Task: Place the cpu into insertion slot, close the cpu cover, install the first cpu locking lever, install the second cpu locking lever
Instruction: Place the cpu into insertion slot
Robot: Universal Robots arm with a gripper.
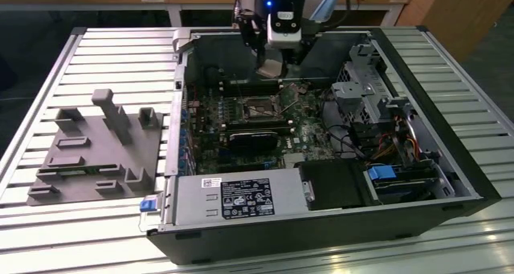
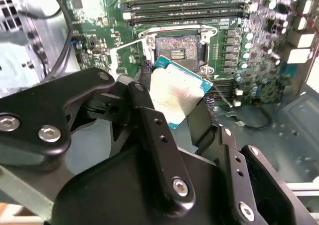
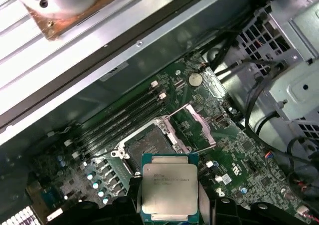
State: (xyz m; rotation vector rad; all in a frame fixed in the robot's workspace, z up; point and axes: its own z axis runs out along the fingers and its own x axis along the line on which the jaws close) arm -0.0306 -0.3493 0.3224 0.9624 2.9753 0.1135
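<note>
One grey moulded fixture (image 1: pixel 96 144) sits on the slatted table (image 1: pixel 120 51) at the exterior view's left, apart from the open computer case (image 1: pixel 461 165). Silver power supply (image 1: pixel 233 196) at the case's near edge.

Upper middle of the exterior view: gripper (image 1: pixel 271 69) hangs inside the case over the green motherboard (image 1: pixel 313 135). Black fingers (image 2: pixel 149 115) clamped on two opposite edges of the cpu (image 2: pixel 177 93), metal top facing both wrist cameras. Chip held in the air, short of the insertion slot (image 3: pixel 144 145), whose contacts lie exposed. Cpu cover (image 3: pixel 175 134) swung open beside the slot.

Exterior view's right: metal drive cage (image 1: pixel 362 93) and loose cables.
</note>
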